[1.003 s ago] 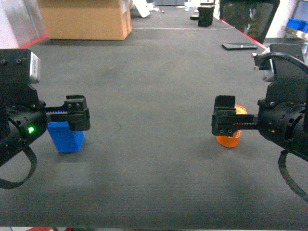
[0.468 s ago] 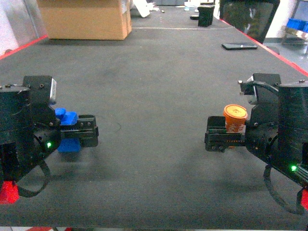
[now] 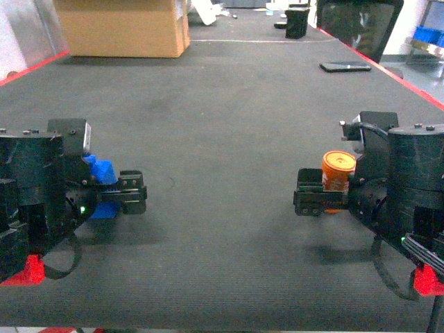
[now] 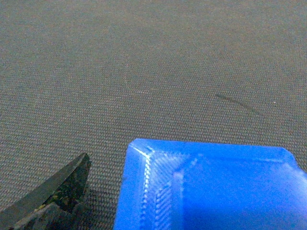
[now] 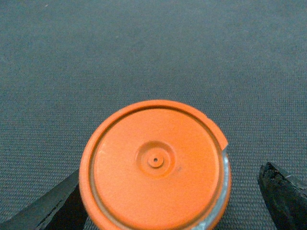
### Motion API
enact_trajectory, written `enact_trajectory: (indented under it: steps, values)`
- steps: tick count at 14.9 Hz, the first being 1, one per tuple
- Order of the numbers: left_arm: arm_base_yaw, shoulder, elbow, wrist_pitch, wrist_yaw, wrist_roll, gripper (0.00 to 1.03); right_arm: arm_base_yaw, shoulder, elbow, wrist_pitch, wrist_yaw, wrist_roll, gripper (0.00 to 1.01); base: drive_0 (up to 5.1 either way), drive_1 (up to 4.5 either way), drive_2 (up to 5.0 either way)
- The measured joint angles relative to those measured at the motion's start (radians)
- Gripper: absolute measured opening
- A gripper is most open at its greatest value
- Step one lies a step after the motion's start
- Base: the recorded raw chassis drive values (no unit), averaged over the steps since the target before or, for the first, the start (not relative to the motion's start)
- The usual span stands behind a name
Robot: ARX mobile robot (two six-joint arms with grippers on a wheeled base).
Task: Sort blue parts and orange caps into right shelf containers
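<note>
A blue part (image 3: 101, 171) sits between the open fingers of my left gripper (image 3: 132, 195) at the left of the head view, resting on the dark mat. In the left wrist view the blue part (image 4: 211, 187) fills the lower right, with one dark fingertip (image 4: 67, 184) beside it and the other hidden. An orange cap (image 3: 338, 173) stands upright between the open fingers of my right gripper (image 3: 309, 200), also on the mat. From the right wrist the orange cap (image 5: 154, 165) shows its round top between the two fingertips (image 5: 283, 191). A sliver of blue that looks like the right shelf containers (image 3: 429, 35) shows at the far right.
A cardboard box (image 3: 121, 28) stands at the back left of the mat. A flat black device (image 3: 345, 66) lies at the back right near the red table edge (image 3: 409, 82). A black object (image 3: 297, 21) stands at the far end.
Both grippers have come down toward the mat, the left around the blue part and the right around the orange cap. Both arms have turned and lowered to the objects.
</note>
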Motion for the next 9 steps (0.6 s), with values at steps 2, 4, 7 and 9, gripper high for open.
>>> enact_trajectory:
  steps: [2, 4, 7, 9]
  values:
    - [0.0, 0.002, 0.008, -0.011, -0.008, -0.007, 0.98, -0.001, 0.013, 0.006, 0.035, 0.02, -0.004, 0.87, 0.0, 0.0, 0.0]
    - [-0.002, 0.004, 0.013, -0.015, -0.011, -0.013, 0.86, -0.005, 0.015, 0.011, 0.026, 0.02, -0.003, 0.66, 0.0, 0.0, 0.0]
    - [-0.003, 0.006, 0.014, -0.033, -0.019, -0.014, 0.57, 0.003, 0.015, 0.014, 0.021, 0.02, -0.003, 0.44, 0.0, 0.0, 0.0]
    - [-0.007, 0.006, 0.007, -0.004, -0.026, -0.015, 0.43, 0.005, 0.015, 0.013, 0.029, 0.02, -0.003, 0.44, 0.0, 0.0, 0.0]
